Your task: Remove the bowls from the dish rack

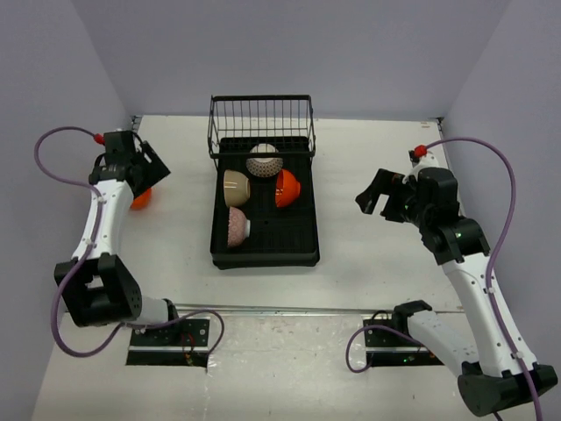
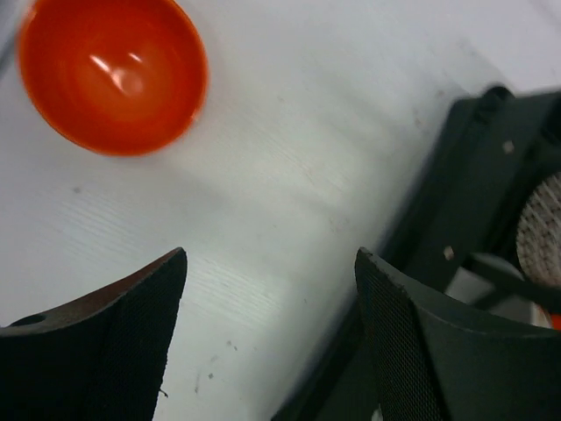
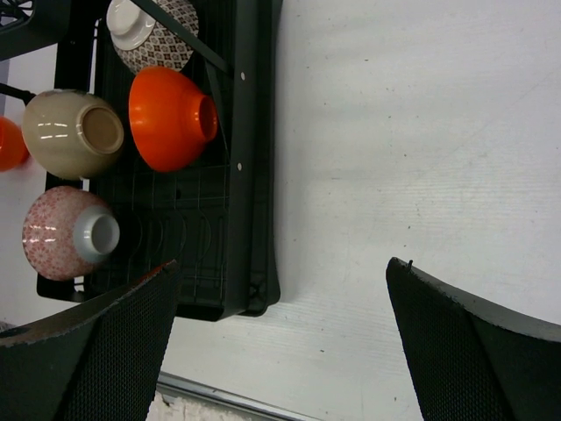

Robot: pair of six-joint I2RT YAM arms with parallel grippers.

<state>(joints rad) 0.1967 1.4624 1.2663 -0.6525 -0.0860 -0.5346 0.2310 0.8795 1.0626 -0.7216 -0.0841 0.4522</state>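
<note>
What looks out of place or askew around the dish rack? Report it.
Nothing looks spilled or damaged. In the dish rack, the brown-patterned bowl, beige bowl, orange bowl and pink-speckled bowl lie tipped over with their feet showing, not stacked. A second orange bowl sits upright on the table, left of the rack.

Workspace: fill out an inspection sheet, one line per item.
Surface: white table, scuffed.
Job's things: dish rack holds patterned bowl, beige bowl, orange bowl, pink bowl; second orange bowl upright on table, left of rack.
Clutter: nothing seen.
Grippers: left gripper open, empty, near the second orange bowl; right gripper open, empty, right of rack.
Cables: left arm's purple cable and right arm's purple cable loop clear of rack.
Surroundings: plain walls on three sides.
</note>
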